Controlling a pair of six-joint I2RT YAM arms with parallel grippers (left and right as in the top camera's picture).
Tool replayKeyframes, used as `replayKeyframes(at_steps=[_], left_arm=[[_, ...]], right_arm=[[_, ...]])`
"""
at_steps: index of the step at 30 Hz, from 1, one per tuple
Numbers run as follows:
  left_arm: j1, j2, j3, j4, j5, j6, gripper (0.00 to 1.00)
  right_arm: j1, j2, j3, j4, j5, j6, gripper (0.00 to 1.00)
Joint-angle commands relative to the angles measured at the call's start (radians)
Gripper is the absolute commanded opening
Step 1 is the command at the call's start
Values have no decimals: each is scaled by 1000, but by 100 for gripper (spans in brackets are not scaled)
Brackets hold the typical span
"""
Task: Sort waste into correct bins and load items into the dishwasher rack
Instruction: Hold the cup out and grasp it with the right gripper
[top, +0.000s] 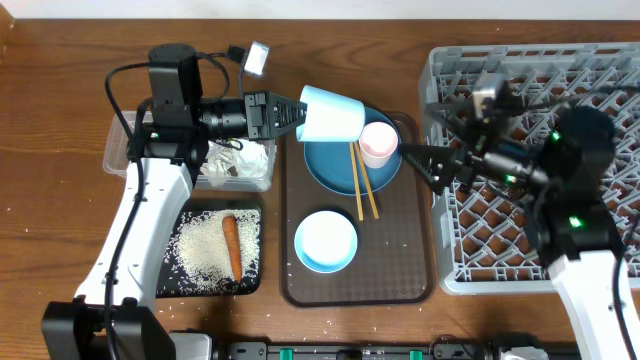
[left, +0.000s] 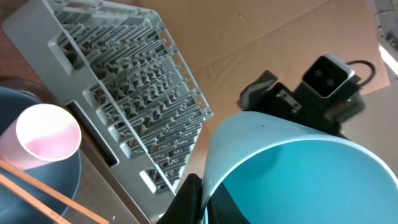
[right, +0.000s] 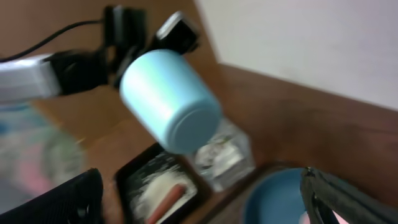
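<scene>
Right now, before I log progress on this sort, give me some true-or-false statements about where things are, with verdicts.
1. The left gripper holds the light-blue cup off the table. True.
2. The carrot lies in the clear tub. False: it lies among the rice in the black tray.
3. The pink cup stands on the dark-blue plate. True.
4. The bowl is in the dishwasher rack. False: it sits on the brown serving tray.
5. The right gripper holds the chopsticks. False: it is open and empty; the chopsticks lie across the plate and tray.
</scene>
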Motion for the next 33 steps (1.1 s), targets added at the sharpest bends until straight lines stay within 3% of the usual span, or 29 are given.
replayKeyframes(at_steps=[1, 33], left_arm=[[-6, -5, 9, 8, 32, -27, 6], [-187, -5, 9, 87, 8, -45, 6]], right_arm=[[8, 44, 14, 39, -269, -43, 99], [80, 116, 10, 57, -286, -95, 97]])
